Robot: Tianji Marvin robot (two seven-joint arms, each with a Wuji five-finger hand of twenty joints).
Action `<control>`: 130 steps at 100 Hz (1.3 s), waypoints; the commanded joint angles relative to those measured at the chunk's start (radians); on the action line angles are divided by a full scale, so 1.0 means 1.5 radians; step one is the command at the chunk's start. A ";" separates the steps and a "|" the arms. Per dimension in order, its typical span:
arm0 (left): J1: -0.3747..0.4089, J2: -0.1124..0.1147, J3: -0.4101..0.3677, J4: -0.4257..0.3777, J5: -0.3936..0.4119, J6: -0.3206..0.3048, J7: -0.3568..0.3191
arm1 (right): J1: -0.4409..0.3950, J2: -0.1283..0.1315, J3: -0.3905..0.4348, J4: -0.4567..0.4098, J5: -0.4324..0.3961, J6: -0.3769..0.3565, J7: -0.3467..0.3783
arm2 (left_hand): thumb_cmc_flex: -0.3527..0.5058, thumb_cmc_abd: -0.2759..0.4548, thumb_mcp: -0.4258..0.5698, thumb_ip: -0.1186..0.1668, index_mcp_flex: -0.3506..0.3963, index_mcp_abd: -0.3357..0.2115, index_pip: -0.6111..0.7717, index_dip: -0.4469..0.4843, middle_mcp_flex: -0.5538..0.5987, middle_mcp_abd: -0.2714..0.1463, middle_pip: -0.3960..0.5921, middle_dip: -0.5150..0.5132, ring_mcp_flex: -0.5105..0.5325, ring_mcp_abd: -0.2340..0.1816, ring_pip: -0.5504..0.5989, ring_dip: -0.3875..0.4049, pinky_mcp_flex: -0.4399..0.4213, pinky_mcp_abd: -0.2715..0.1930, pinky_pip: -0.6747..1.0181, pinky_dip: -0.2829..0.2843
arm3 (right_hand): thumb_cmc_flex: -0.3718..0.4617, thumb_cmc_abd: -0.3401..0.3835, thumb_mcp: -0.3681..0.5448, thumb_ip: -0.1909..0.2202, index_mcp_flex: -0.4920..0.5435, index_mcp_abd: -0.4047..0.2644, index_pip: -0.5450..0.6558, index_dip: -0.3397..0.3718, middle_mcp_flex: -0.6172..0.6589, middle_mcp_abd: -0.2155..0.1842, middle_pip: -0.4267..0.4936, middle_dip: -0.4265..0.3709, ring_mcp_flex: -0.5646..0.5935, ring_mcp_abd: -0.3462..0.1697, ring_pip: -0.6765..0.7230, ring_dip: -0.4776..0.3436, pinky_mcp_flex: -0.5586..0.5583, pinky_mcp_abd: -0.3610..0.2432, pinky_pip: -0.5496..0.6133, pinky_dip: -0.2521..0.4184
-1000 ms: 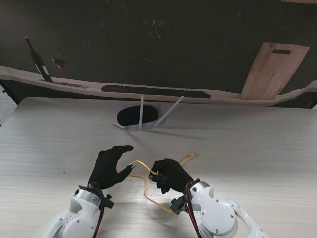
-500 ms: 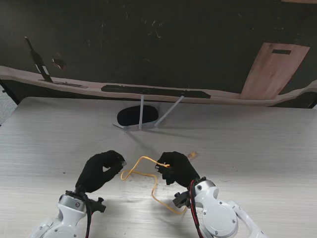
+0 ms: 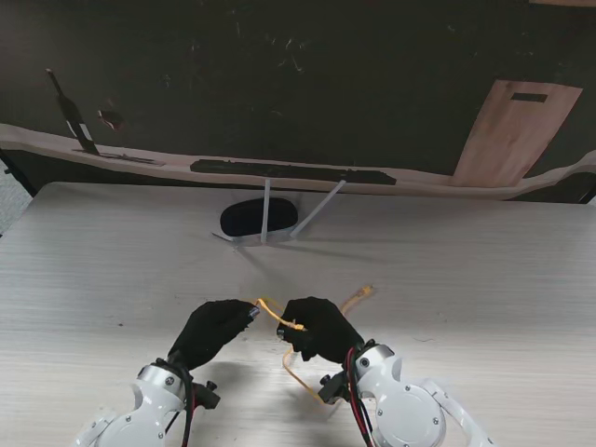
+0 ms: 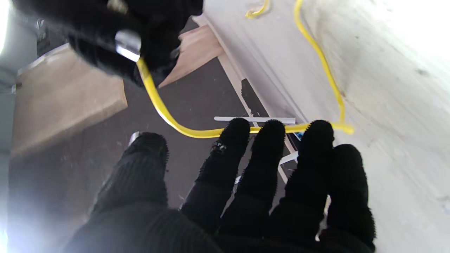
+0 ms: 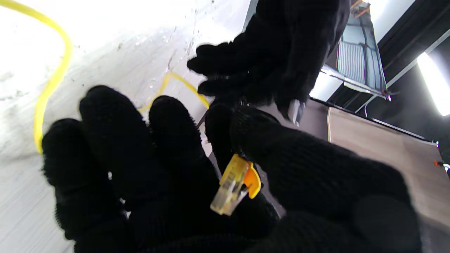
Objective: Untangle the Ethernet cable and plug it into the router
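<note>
The yellow Ethernet cable (image 3: 271, 311) runs between my two black-gloved hands near the table's front. My right hand (image 3: 318, 328) is shut on its clear plug (image 5: 233, 186), pinched between thumb and forefinger. My left hand (image 3: 217, 331) reaches toward it with fingers spread and the thumb apart. The cable (image 4: 165, 112) crosses just beyond the left fingertips (image 4: 270, 130); I see no grip on it. A slack loop (image 3: 291, 372) lies nearer to me, and the other end (image 3: 360, 294) rests to the right. The black router (image 3: 258, 217) with white antennas stands farther away at the centre.
A wooden board (image 3: 517, 130) leans on the dark wall at the far right. A long dark strip (image 3: 289, 170) lies along the light ledge behind the table. A dark tool (image 3: 73, 116) stands at the far left.
My left hand has swung right toward the right hand and closed partway. The right hand shifted slightly left and nearer, shortening the cable span between them.
</note>
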 commanded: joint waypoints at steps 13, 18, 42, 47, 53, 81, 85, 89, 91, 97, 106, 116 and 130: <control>-0.014 -0.013 0.018 0.003 -0.042 0.021 -0.010 | 0.011 0.009 -0.023 0.001 -0.009 0.003 0.042 | -0.030 0.024 -0.024 0.018 0.014 0.005 -0.039 -0.019 -0.011 0.010 -0.016 -0.014 -0.012 0.022 -0.014 -0.014 -0.012 -0.021 -0.011 -0.017 | 0.015 0.008 0.008 -0.007 0.001 -0.018 0.027 0.002 0.029 0.014 -0.001 -0.005 0.019 -0.006 -0.008 -0.004 -0.010 0.018 0.015 -0.010; -0.018 -0.014 0.023 0.004 -0.049 0.027 -0.009 | 0.016 0.011 -0.028 0.004 -0.011 0.006 0.048 | -0.031 0.020 -0.025 0.019 0.017 0.003 -0.041 -0.020 -0.011 0.010 -0.017 -0.014 -0.010 0.021 -0.014 -0.015 -0.012 -0.021 -0.011 -0.018 | 0.016 0.009 0.007 -0.006 0.000 -0.020 0.027 0.002 0.028 0.014 -0.001 -0.005 0.019 -0.006 -0.010 -0.005 -0.013 0.018 0.014 -0.011; -0.027 -0.013 0.035 -0.001 -0.062 0.056 -0.025 | 0.036 0.014 -0.047 0.014 -0.017 0.017 0.065 | -0.067 -0.051 0.087 0.026 0.019 0.003 -0.033 -0.014 0.003 0.004 -0.003 -0.007 0.011 0.010 0.003 -0.036 0.011 -0.024 0.005 -0.013 | 0.016 0.009 0.005 -0.006 0.000 -0.021 0.027 0.003 0.027 0.013 -0.002 -0.006 0.019 -0.006 -0.014 -0.006 -0.014 0.018 0.014 -0.011; -0.028 -0.013 0.038 -0.003 -0.063 0.062 -0.026 | 0.039 0.015 -0.050 0.016 -0.018 0.020 0.068 | -0.067 -0.066 0.109 0.031 0.014 0.000 -0.022 -0.008 0.004 0.002 0.003 -0.004 0.016 0.005 0.005 -0.035 0.015 -0.024 0.008 -0.012 | 0.015 0.009 0.005 -0.006 0.000 -0.021 0.027 0.003 0.027 0.013 -0.002 -0.005 0.020 -0.007 -0.014 -0.006 -0.014 0.018 0.014 -0.012; -0.028 -0.013 0.039 -0.006 -0.068 0.068 -0.029 | 0.042 0.014 -0.054 0.019 -0.019 0.022 0.069 | -0.080 -0.088 0.156 0.029 0.007 0.001 -0.012 -0.002 0.008 -0.002 0.009 -0.001 0.027 0.001 0.011 -0.034 0.026 -0.026 0.014 -0.008 | 0.016 0.009 0.005 -0.005 0.000 -0.021 0.027 0.003 0.027 0.013 -0.002 -0.005 0.019 -0.006 -0.015 -0.006 -0.015 0.018 0.013 -0.012; -0.031 -0.014 0.050 -0.015 -0.088 0.095 -0.035 | 0.059 0.016 -0.070 0.032 -0.029 0.031 0.077 | -0.036 -0.132 0.271 0.026 -0.044 -0.021 0.075 0.047 0.013 -0.026 0.033 0.011 0.041 -0.023 0.020 -0.037 0.039 -0.038 0.022 -0.002 | 0.015 0.009 0.005 -0.005 -0.001 -0.023 0.027 0.002 0.027 0.011 -0.003 -0.005 0.020 -0.007 -0.016 -0.006 -0.016 0.018 0.013 -0.013; -0.033 -0.015 0.053 -0.015 -0.084 0.099 -0.032 | 0.062 0.016 -0.073 0.034 -0.030 0.033 0.079 | -0.005 -0.140 0.289 0.024 -0.053 -0.025 0.095 0.058 0.017 -0.033 0.040 0.014 0.047 -0.030 0.024 -0.037 0.043 -0.042 0.025 -0.001 | 0.015 0.009 0.005 -0.006 -0.001 -0.024 0.026 0.002 0.026 0.011 -0.003 -0.005 0.019 -0.007 -0.017 -0.007 -0.017 0.018 0.013 -0.013; -0.035 -0.016 0.057 -0.015 -0.078 0.102 -0.027 | 0.063 0.016 -0.075 0.036 -0.030 0.034 0.079 | 0.036 -0.160 0.291 0.004 -0.068 -0.036 0.119 0.072 0.017 -0.039 0.049 0.019 0.050 -0.037 0.027 -0.036 0.045 -0.045 0.027 -0.001 | 0.014 0.011 0.003 -0.006 -0.002 -0.025 0.026 0.002 0.024 0.011 -0.004 -0.005 0.019 -0.006 -0.021 -0.008 -0.020 0.018 0.012 -0.013; -0.035 -0.016 0.058 -0.015 -0.075 0.103 -0.024 | 0.063 0.016 -0.075 0.037 -0.030 0.035 0.079 | 0.059 -0.166 0.285 -0.003 -0.077 -0.038 0.134 0.078 0.017 -0.042 0.055 0.022 0.051 -0.040 0.029 -0.036 0.046 -0.049 0.028 -0.001 | 0.015 0.011 0.003 -0.006 -0.003 -0.026 0.026 0.002 0.024 0.011 -0.004 -0.005 0.019 -0.006 -0.021 -0.008 -0.022 0.018 0.011 -0.014; -0.037 -0.018 0.062 -0.014 -0.067 0.104 -0.013 | 0.064 0.015 -0.077 0.039 -0.029 0.037 0.076 | 0.118 -0.183 0.272 -0.011 -0.091 -0.047 0.170 0.087 0.020 -0.050 0.064 0.026 0.058 -0.045 0.034 -0.034 0.049 -0.052 0.030 0.000 | 0.015 0.012 0.002 -0.006 -0.004 -0.027 0.026 0.002 0.023 0.010 -0.004 -0.005 0.019 -0.006 -0.023 -0.009 -0.022 0.018 0.011 -0.014; -0.038 -0.020 0.066 -0.012 -0.062 0.104 -0.001 | 0.063 0.014 -0.077 0.041 -0.028 0.040 0.072 | 0.196 -0.193 0.249 -0.009 -0.109 -0.061 0.220 0.086 0.037 -0.059 0.052 0.062 0.066 -0.052 0.039 -0.033 0.054 -0.056 0.033 0.000 | 0.015 0.013 0.001 -0.006 -0.005 -0.028 0.025 0.002 0.022 0.010 -0.005 -0.005 0.018 -0.005 -0.025 -0.010 -0.024 0.018 0.010 -0.014; -0.040 -0.025 0.072 -0.007 -0.056 0.099 0.019 | 0.062 0.014 -0.077 0.041 -0.024 0.045 0.073 | 0.247 -0.199 0.269 -0.007 -0.113 -0.071 0.262 0.087 0.074 -0.070 0.011 0.103 0.078 -0.058 0.045 -0.032 0.062 -0.058 0.036 0.001 | 0.015 0.014 -0.001 -0.005 -0.008 -0.027 0.023 0.000 0.019 0.010 -0.005 -0.005 0.017 -0.004 -0.030 -0.012 -0.029 0.018 0.009 -0.015; -0.042 -0.032 0.079 0.002 -0.051 0.081 0.051 | 0.060 0.013 -0.075 0.039 -0.014 0.055 0.077 | 0.269 -0.206 0.297 -0.005 -0.110 -0.082 0.315 0.102 0.105 -0.077 0.013 0.133 0.095 -0.059 0.064 -0.024 0.073 -0.058 0.043 0.004 | 0.017 0.014 -0.007 -0.004 -0.016 -0.021 0.015 -0.015 0.007 0.014 -0.012 -0.007 0.013 0.001 -0.048 -0.019 -0.046 0.018 0.002 -0.016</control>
